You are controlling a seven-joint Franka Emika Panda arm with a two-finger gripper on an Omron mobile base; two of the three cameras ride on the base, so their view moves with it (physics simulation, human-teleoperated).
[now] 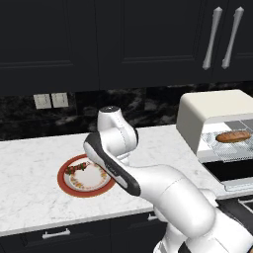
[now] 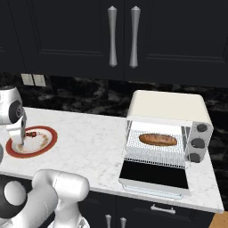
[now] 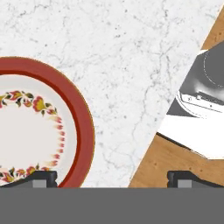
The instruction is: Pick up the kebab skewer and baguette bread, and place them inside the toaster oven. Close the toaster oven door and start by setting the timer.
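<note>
Hovering over the plate's edge with jaws spread

Gripper [image 3: 112, 178] hangs open and empty above the red-rimmed plate [image 1: 64, 183]; the kebab skewer [image 1: 75, 168] lies on that plate. Farther right, the baguette bread [image 2: 157, 140] rests on the toaster oven [image 2: 169, 109] rack, the toaster oven door [image 2: 153, 174] folded down.

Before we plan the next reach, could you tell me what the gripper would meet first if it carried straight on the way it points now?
Most likely the marble counter, just beside the plate. In the hand view the gripper looks straight down with open fingers, one fingertip over the plate's red rim. Height above it is unclear.
</note>
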